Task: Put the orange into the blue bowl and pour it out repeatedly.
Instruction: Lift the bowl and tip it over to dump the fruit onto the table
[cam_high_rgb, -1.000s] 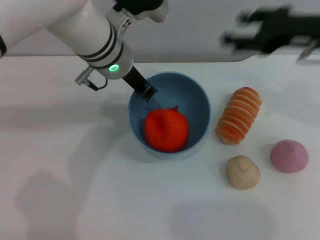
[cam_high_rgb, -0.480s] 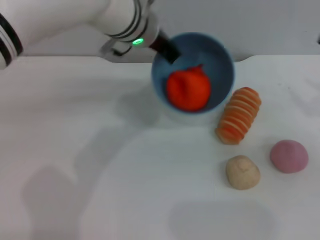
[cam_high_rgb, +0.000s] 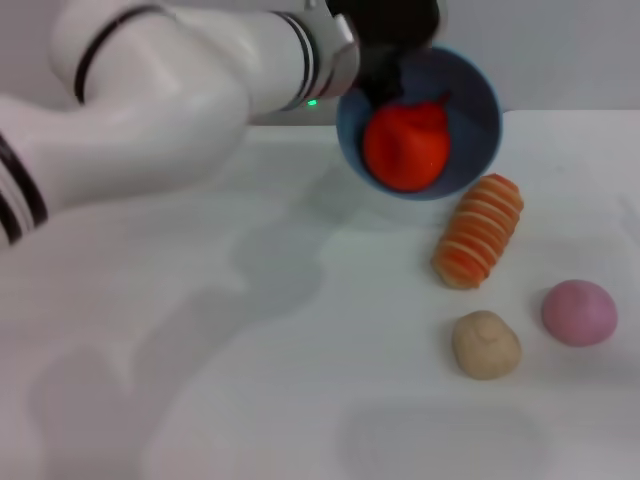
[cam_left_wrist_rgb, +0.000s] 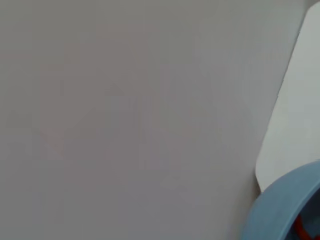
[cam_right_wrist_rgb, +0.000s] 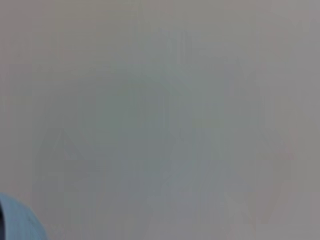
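Bright, even light; soft shadows on the white table (cam_high_rgb: 300, 420); both wrist views blurred blank.

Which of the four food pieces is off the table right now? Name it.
The orange: it sits inside the tilted blue bowl held up by the left gripper. The striped oblong, beige lump and pink ball lie on the table.

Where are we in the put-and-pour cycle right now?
Done: the orange sits inside the blue bowl. In hand: the left gripper holds the bowl by its rim, lifted off the table and tilted, above the striped oblong. Left: the orange has not left the bowl, so the pour is unfinished. The right gripper is out of sight in the head view.
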